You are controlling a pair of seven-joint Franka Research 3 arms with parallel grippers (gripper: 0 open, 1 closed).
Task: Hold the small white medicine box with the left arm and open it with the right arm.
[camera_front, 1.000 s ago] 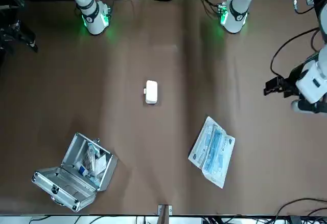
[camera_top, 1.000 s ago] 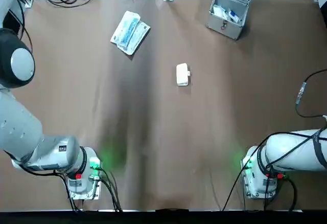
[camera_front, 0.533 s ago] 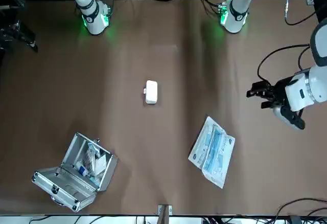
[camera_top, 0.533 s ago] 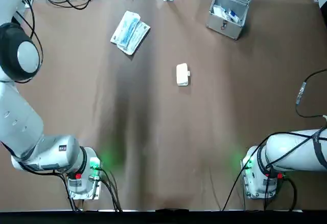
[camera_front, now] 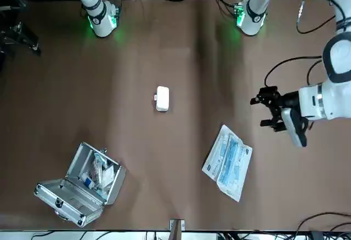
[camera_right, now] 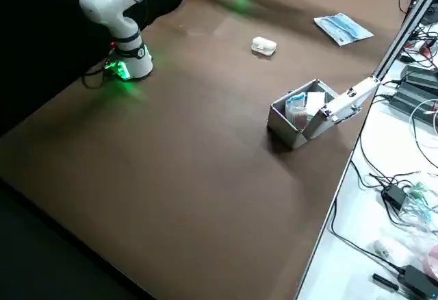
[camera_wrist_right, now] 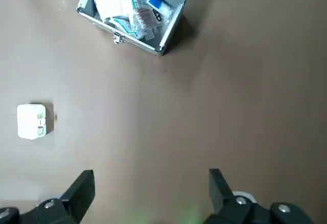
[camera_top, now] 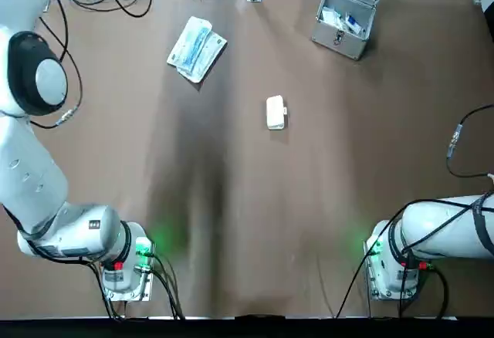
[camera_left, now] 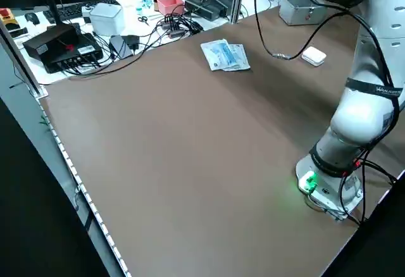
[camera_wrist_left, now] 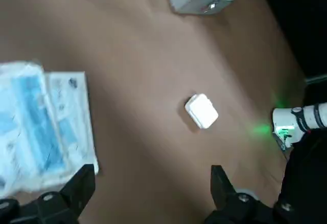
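Observation:
The small white medicine box [camera_top: 275, 112] lies shut near the middle of the brown table [camera_top: 231, 214]; it also shows in the front view [camera_front: 162, 98] and in both wrist views [camera_wrist_left: 202, 111] [camera_wrist_right: 31, 121]. My left gripper [camera_front: 262, 111] hangs open in the air, far to the box's left and just nearer me than a blue-and-white packet. Its fingers [camera_wrist_left: 82, 185] hold nothing. My right gripper [camera_wrist_right: 149, 185] is open and empty, high above the table, well away from the box.
A blue-and-white packet [camera_top: 196, 49] lies at the back left. An open metal case [camera_top: 347, 14] with supplies inside stands at the back right. Cables and equipment [camera_left: 126, 30] crowd the bench beyond the table's far edge.
My left arm has swung its gripper inward over the table, from the left edge toward the packet and the box. The box and the right arm have not moved.

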